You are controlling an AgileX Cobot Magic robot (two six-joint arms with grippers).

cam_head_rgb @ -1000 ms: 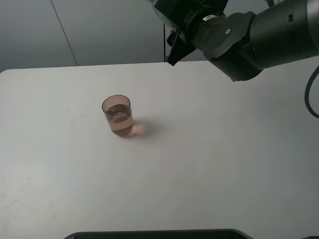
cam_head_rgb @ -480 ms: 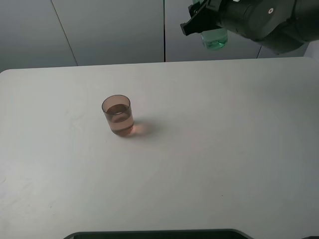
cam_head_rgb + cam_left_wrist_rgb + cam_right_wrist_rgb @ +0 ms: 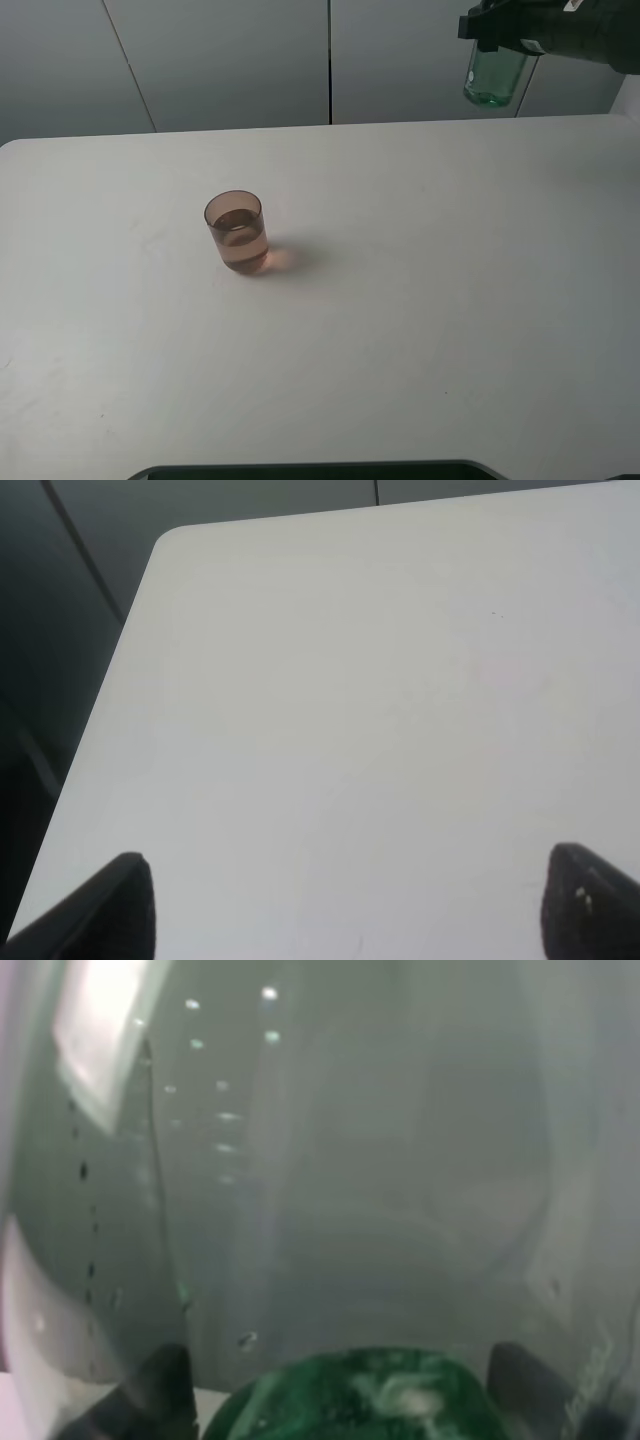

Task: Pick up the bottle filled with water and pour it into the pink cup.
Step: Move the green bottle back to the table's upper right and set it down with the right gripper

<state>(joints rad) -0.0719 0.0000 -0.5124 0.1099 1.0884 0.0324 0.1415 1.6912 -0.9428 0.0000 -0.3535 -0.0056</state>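
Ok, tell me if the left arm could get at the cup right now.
Probably yes. The left gripper hangs open and empty over bare table, and nothing stands around the cup. The right gripper holds the bottle far off at the back corner.

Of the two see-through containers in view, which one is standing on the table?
The pink cup: it stands upright on the white table, partly filled. The green bottle is not on the table; the right end effector holds it in the air at the far right.
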